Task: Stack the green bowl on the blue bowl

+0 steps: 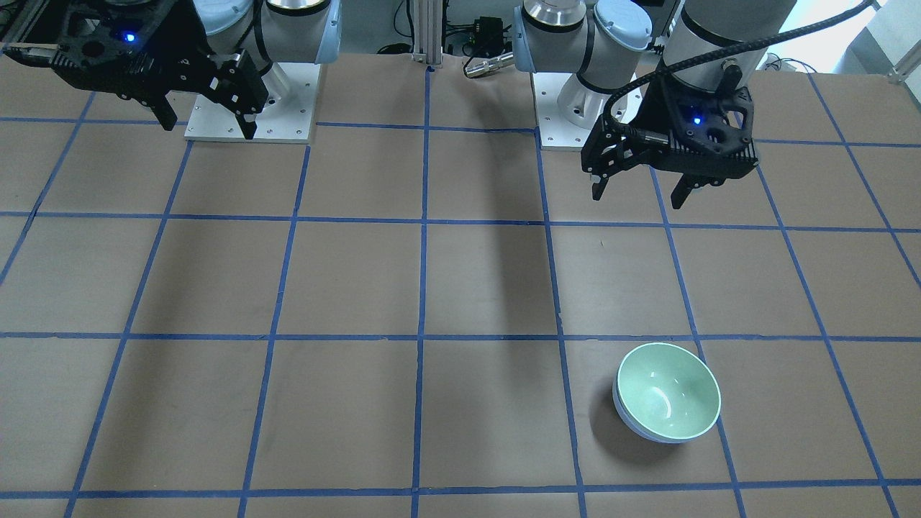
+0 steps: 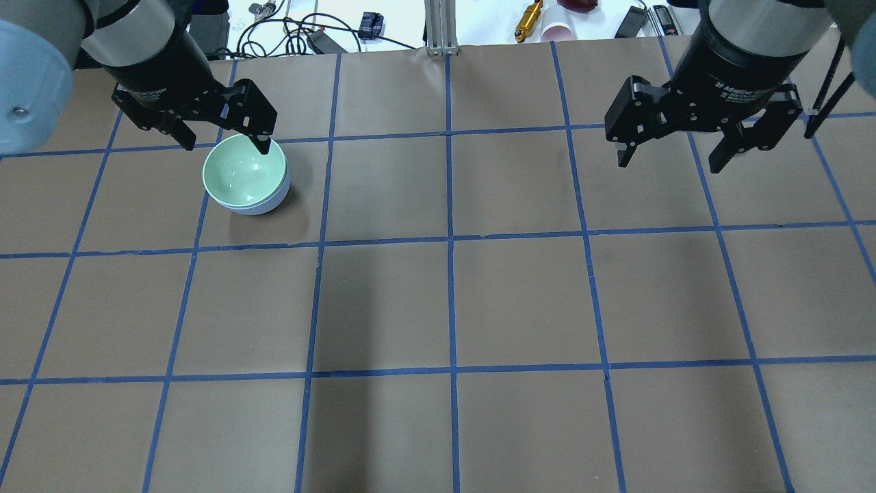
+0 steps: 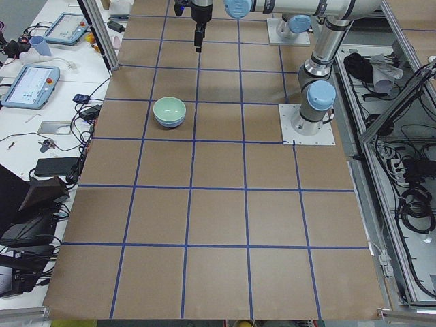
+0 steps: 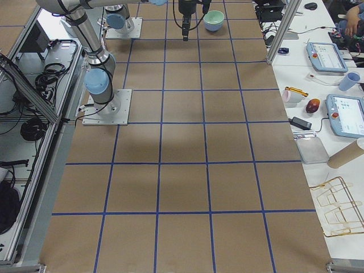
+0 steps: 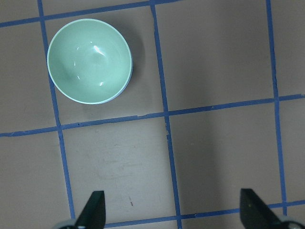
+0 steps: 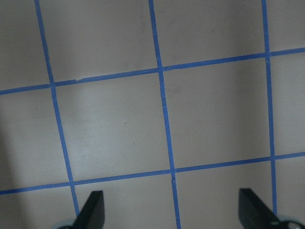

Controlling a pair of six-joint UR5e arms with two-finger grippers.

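Observation:
The green bowl sits nested inside the blue bowl, of which only a thin outer band shows. The stack stands on the brown table on my left side, also in the overhead view and in the left wrist view. My left gripper is open and empty, raised above the table and clear of the bowls; in the front view it hangs nearer the robot's base. My right gripper is open and empty, raised over bare table on the far side.
The table is brown paper with a blue tape grid. The arms' base plates are at the robot's edge. An aluminium post, cables, a pink cup and tablets lie beyond the operators' edge.

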